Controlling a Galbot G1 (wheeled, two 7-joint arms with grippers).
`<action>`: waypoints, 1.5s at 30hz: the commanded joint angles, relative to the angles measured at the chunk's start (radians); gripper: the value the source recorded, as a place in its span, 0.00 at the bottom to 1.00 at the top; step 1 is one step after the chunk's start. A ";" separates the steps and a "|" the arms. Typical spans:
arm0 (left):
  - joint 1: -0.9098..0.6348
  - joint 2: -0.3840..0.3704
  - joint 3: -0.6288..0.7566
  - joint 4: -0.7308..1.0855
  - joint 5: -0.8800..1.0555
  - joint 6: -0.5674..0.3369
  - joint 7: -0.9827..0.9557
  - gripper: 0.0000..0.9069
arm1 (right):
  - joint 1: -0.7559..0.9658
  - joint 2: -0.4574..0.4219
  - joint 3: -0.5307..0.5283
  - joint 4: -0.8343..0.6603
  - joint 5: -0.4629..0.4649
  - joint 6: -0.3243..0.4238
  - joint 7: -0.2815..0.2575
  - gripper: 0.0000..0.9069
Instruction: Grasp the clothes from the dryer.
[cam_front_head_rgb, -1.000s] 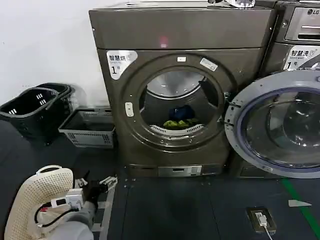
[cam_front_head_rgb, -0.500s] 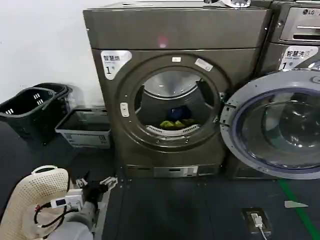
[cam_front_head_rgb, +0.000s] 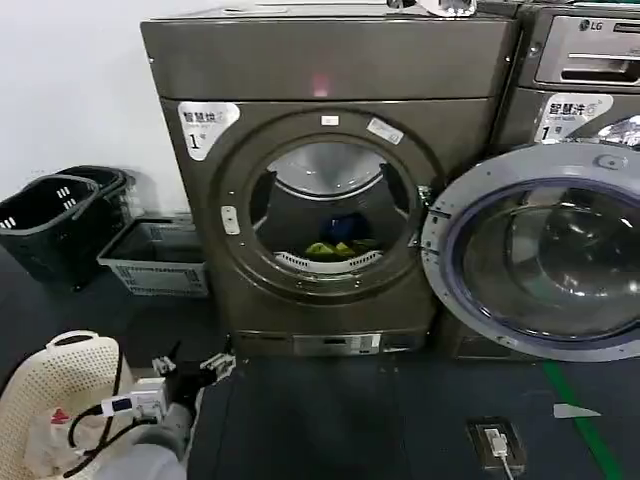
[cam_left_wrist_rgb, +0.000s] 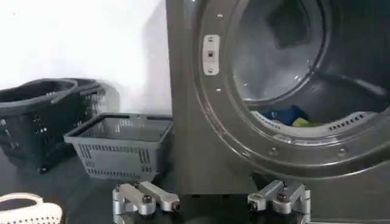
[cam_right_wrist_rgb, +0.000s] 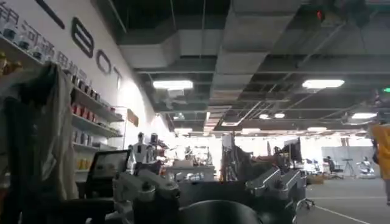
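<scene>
Fingers apart on both grippers, nothing held.

Left gripper hangs low before the dryer, its fingers spread; the clothes lie up and ahead, on the drum floor behind the open porthole. Right gripper points away into the room, so the left looks nearer.

The left arm is held low at the robot's left side, its grey forearm rising from the bottom edge of the head view, cables looped over the wrist. The left gripper points forward, level and low near the floor, with its two fingers spread wide apart and nothing between them. The right gripper is raised and aimed outward, its fingers likewise parted and empty.
</scene>
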 joint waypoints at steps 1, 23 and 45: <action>-0.001 -0.003 0.000 0.005 0.004 0.049 0.001 1.00 | -0.001 -0.003 0.001 0.000 -0.001 0.001 0.001 1.00; -0.011 0.002 0.000 0.012 0.001 0.049 -0.001 1.00 | 0.007 0.000 -0.010 0.006 -0.002 0.003 -0.003 1.00; -0.019 -0.002 0.002 -0.004 0.012 0.049 0.015 1.00 | 0.000 -0.001 0.008 -0.014 0.027 0.040 0.014 1.00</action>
